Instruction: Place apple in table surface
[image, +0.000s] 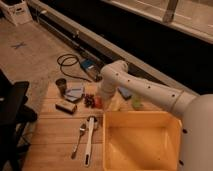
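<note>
The apple (98, 103) shows as a small orange-red patch right beside the dark grapes (89, 100), at the tip of my arm, with the table surface (55, 127) around it. My gripper (103, 101) hangs from the white arm (145, 90), which reaches in from the lower right and bends down at the far middle of the table. The gripper is at the apple; the arm's wrist hides most of it. I cannot tell whether the apple rests on the wood or is held just above it.
A big yellow bin (142, 120) fills the table's right front. A pale green cup (136, 102) stands behind it. A dark cup (61, 85), a blue-grey pad (75, 92), a small block (66, 106), a spoon (79, 139) and a white brush (89, 140) lie left. A black chair (12, 110) stands left.
</note>
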